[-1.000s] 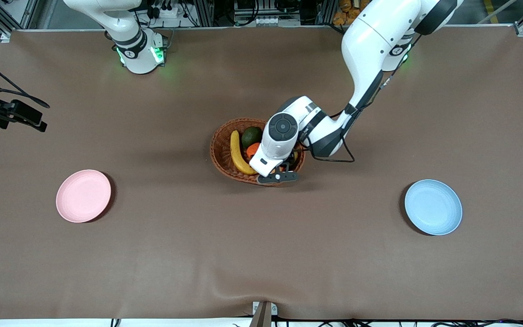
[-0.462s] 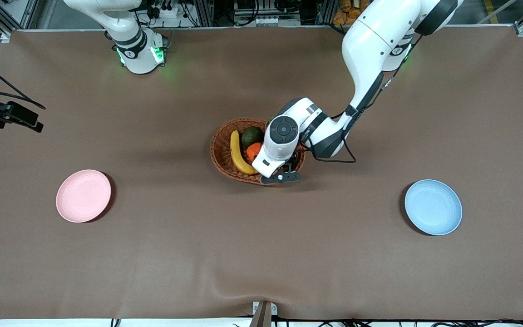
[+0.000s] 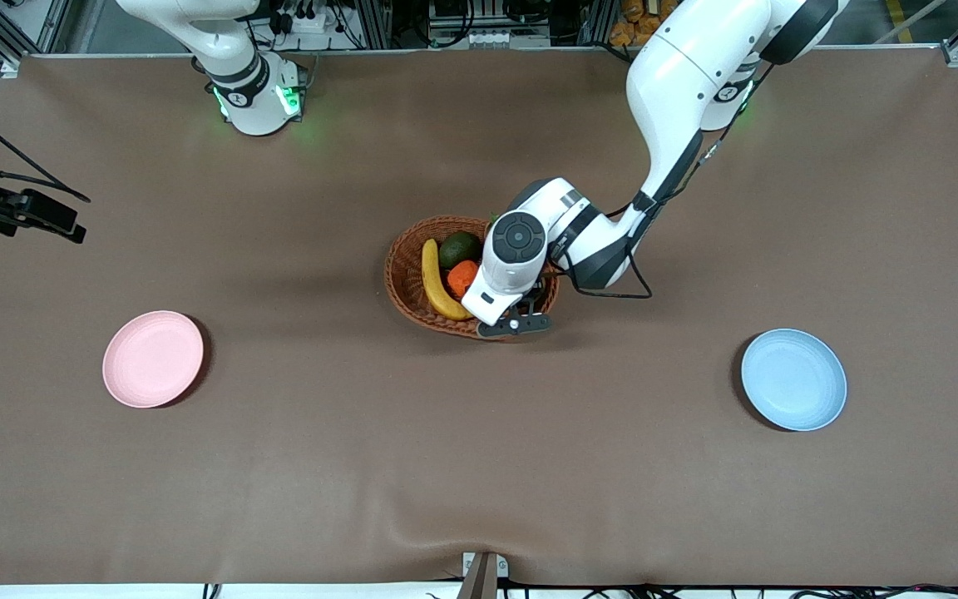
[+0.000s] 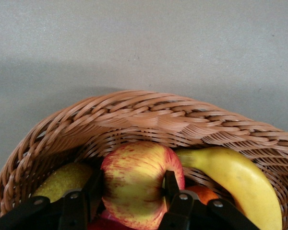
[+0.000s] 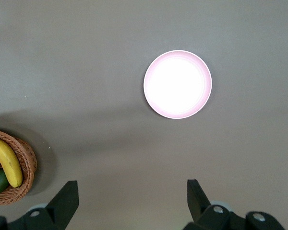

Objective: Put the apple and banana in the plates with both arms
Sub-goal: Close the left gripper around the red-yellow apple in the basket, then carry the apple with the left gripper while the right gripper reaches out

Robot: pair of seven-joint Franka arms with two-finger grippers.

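Observation:
The apple [image 4: 134,187], red with yellow patches, lies in the wicker basket [image 3: 402,279]. My left gripper [image 4: 132,179] is down in the basket, its fingers [image 4: 172,184] pressed on both sides of the apple. In the front view the left arm's hand [image 3: 516,320] hides the apple. The banana [image 3: 433,283] lies in the basket beside it, and also shows in the left wrist view [image 4: 235,182]. The pink plate [image 3: 153,358] sits toward the right arm's end, the blue plate [image 3: 793,379] toward the left arm's end. My right gripper [image 5: 132,184] is open and empty, high over the table.
The basket also holds a dark green avocado [image 3: 460,248], a wrinkled orange fruit [image 3: 463,277] and a yellow-green fruit [image 4: 67,179]. The right wrist view shows the pink plate [image 5: 177,84] and the basket's rim [image 5: 29,163]. Brown cloth covers the table [image 3: 479,466].
My left gripper has shifted slightly within the basket and the orange fruit shows more. The right gripper has barely moved.

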